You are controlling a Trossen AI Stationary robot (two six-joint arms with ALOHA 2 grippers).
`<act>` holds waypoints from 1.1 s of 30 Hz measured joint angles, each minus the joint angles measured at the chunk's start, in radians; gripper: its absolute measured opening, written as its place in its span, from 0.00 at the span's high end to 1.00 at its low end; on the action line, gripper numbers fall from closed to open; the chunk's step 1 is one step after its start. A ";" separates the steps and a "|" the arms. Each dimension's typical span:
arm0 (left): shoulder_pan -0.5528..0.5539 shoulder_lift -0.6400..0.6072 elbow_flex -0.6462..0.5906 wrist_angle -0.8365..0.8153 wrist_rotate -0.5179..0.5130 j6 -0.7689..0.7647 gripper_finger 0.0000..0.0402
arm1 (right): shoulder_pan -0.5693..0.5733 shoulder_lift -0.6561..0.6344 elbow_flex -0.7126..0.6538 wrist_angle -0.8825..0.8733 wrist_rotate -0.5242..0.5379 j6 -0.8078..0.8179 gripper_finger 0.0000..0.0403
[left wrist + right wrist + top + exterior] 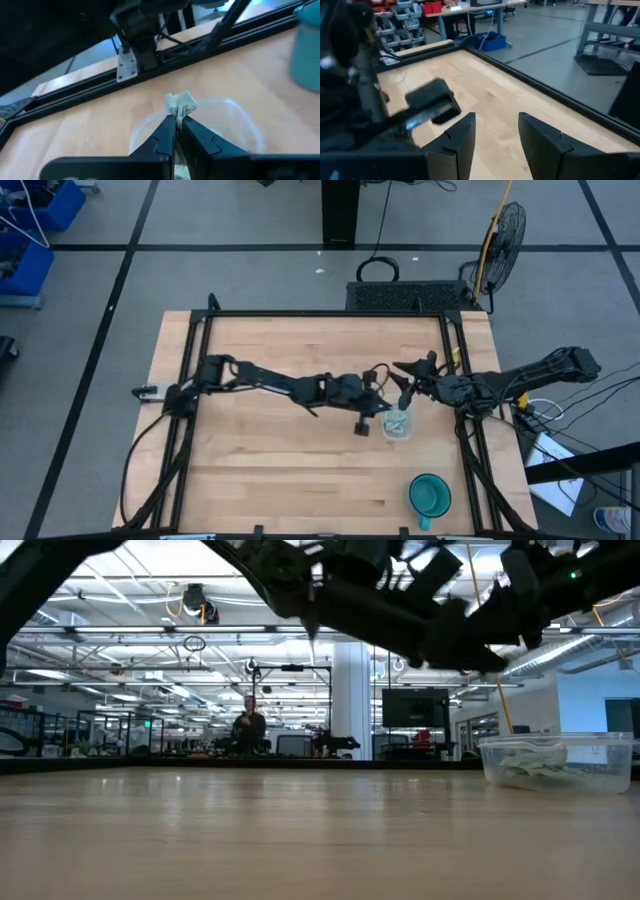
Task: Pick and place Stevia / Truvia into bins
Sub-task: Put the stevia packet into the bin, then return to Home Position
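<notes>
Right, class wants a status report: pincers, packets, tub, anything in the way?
Left pincer shut on a packet, above the clear tub. Right pincer open, empty, beside it. More packets already in tub. Teal cup well clear; nothing blocking.

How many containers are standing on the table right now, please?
2: a clear tub holding packets near the middle-right, under the left pincer, and a teal cup near the front right corner.
</notes>
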 joint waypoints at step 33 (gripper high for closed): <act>0.019 -0.549 0.115 -1.179 -0.141 -0.211 0.50 | 0.053 -0.207 -0.083 0.189 -0.267 -0.257 0.65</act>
